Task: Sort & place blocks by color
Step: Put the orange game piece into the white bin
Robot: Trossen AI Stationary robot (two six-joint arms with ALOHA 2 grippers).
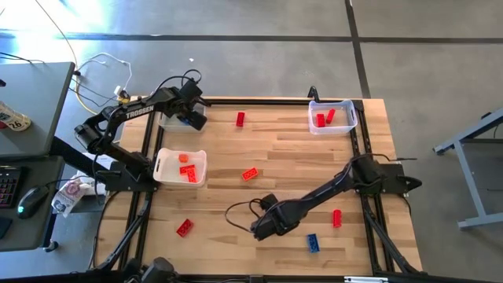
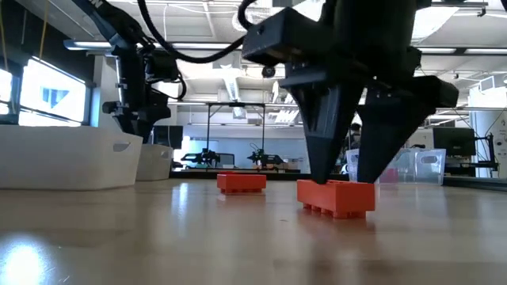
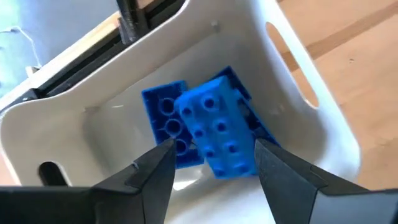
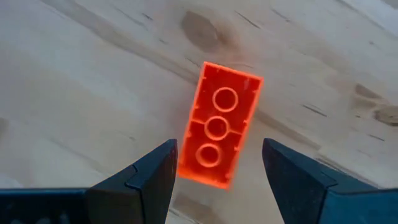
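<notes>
While my right gripper [image 1: 259, 228] hangs low over the bare wood in the lower middle of the high view, its fingers stand apart with nothing between them. In the right wrist view an orange-red block [image 4: 219, 132] lies underside up on the table [image 1: 291, 149], three round tubes showing, just ahead of my two dark fingertips [image 4: 155, 168] and between their lines; I am not touching it. The low view shows the same block [image 2: 336, 197] resting flat on the wood at the foot of my fingers.

My left gripper [image 1: 192, 118] sits at the upper left of the high view, over a white bin [image 1: 169, 122] at the table's far edge. In the left wrist view my fingers [image 3: 158, 171] are spread, and three blue blocks [image 3: 211, 127] lie inside that bin [image 3: 298, 87], one studs up and tilted across the others, one of which shows its hollow underside. Neither finger presses on them; I hold nothing.

Elsewhere in the high view, a second white bin [image 1: 167, 178] at centre left holds orange-red blocks [image 1: 187, 171]. A clear bin [image 1: 350, 124] at upper right holds red blocks [image 1: 324, 118]. Loose on the table are a red block [image 1: 240, 119] near the top middle, an orange-red one [image 1: 250, 174] at the centre, a red one [image 1: 185, 228] at lower left, another red one [image 1: 337, 218] at lower right, and a blue block [image 1: 313, 243] just below my right arm.
</notes>
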